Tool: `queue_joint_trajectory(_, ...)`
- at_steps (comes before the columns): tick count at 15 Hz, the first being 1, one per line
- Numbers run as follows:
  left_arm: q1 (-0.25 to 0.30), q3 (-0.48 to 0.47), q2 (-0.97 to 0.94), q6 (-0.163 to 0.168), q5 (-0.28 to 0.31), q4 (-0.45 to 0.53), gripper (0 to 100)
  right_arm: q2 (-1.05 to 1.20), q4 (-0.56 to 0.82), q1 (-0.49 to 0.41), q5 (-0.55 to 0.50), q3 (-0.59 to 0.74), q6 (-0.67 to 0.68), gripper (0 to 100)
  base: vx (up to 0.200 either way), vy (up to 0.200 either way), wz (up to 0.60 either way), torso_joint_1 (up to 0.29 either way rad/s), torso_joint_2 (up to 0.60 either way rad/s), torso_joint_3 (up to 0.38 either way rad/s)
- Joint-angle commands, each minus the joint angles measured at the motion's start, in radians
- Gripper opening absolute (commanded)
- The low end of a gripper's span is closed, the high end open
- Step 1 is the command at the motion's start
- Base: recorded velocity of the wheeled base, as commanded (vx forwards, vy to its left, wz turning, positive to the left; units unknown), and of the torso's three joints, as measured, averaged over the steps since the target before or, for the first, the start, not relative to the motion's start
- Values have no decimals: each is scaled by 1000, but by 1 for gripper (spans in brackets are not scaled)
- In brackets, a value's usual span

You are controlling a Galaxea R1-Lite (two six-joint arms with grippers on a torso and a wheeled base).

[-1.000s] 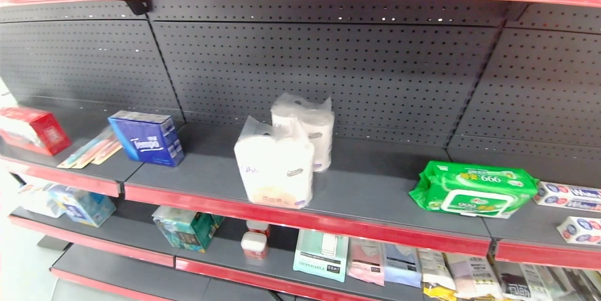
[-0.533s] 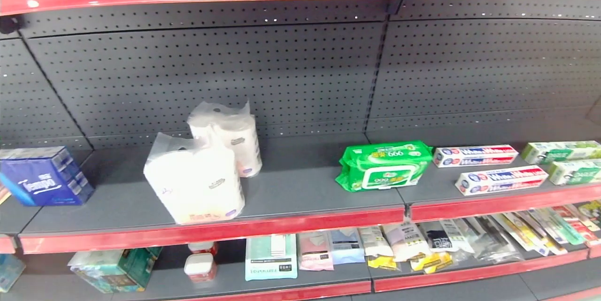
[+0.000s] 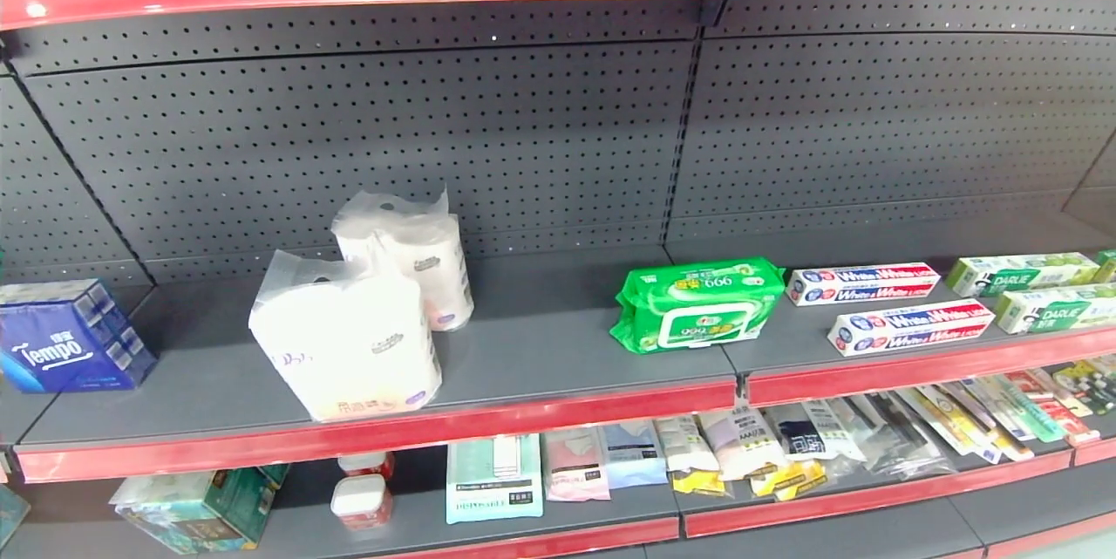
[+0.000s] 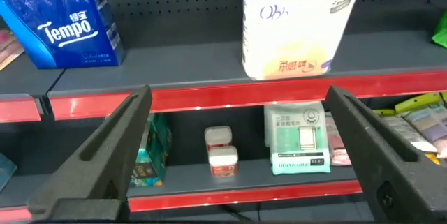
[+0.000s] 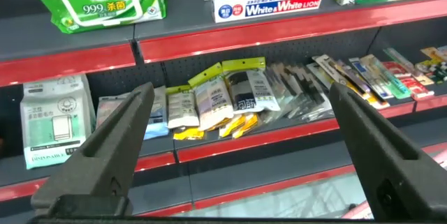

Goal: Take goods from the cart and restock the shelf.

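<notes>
Plastic film crinkles around the boxy tissue pack point(image 3: 349, 350) at the shelf's point(image 3: 540, 350) front edge. My left gripper point(image 4: 239, 98) and right gripper point(image 5: 241, 91) point level, fingers spread.

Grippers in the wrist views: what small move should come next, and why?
Probably head to the cart and pick up an item. The left gripper and right gripper are both open and hold nothing, while the grey metal shelf has bare room between the white plastic-wrapped paper roll pack and the green soft wet-wipes pack.
</notes>
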State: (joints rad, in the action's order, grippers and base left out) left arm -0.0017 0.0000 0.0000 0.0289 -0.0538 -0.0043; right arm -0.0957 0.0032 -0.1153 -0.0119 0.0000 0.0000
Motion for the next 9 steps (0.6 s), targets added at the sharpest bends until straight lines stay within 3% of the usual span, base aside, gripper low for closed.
queue_joint_trajectory(1,2,0,0,6,-1,-6,100,-4,0,0,0,0,0,100,0,0,0,0,0,0)
queue_joint_trajectory(2,2,0,0,11,0,-10,100,-4,0,0,0,0,0,100,0,0,0,0,0,0)
queue_joint_trajectory(3,0,-77,29,2,9,-19,100,-4,0,0,0,0,0,100,0,0,0,0,0,0)
queue_joint_trajectory(4,-80,-433,402,-150,6,-53,100,-4,0,0,0,0,-2,100,0,0,0,0,0,0)
queue_joint_trajectory(5,-106,-584,515,-184,9,-66,100,-4,0,0,0,0,0,100,0,0,0,0,0,0)
queue_joint_trajectory(7,-106,-667,600,-119,9,-56,100,-4,0,0,0,0,0,100,0,0,0,0,0,0)
queue_joint_trajectory(8,-80,-667,614,-41,-29,-19,100,-4,0,-1,0,0,0,100,0,0,0,0,0,0)
queue_joint_trajectory(9,-32,-678,623,-26,-93,27,100,-4,0,0,0,0,0,100,0,0,0,0,0,0)
